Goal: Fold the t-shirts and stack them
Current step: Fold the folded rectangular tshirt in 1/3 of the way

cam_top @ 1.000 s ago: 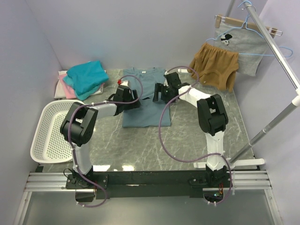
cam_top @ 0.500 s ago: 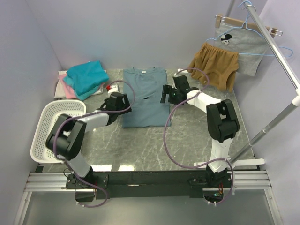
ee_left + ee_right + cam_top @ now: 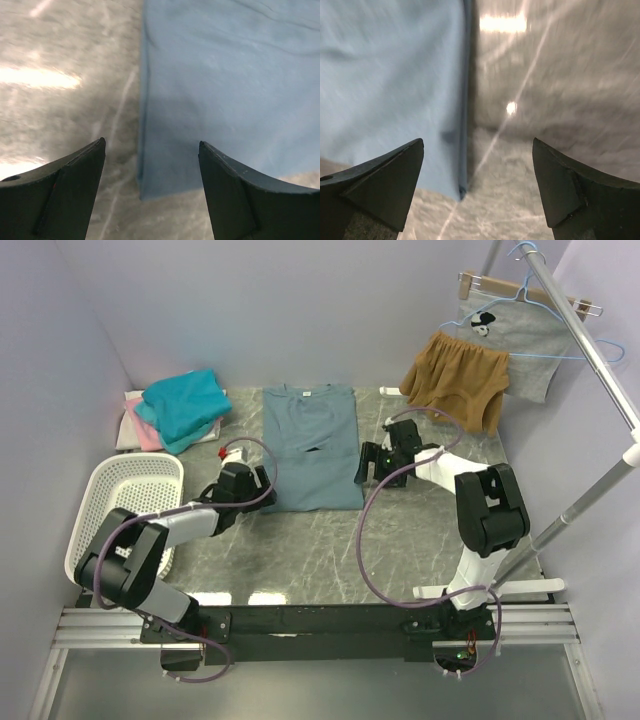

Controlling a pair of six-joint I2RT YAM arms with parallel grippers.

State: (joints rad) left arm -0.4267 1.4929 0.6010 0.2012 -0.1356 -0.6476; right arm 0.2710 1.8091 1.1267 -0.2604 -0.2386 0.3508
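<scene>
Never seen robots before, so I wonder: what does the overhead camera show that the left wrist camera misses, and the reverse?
Only overhead: the right gripper, the teal t-shirt, the white basket, the mustard shorts. Only the left wrist: the left gripper open, framing a shirt corner close up. Both: the grey-blue t-shirt on the marble table.
</scene>
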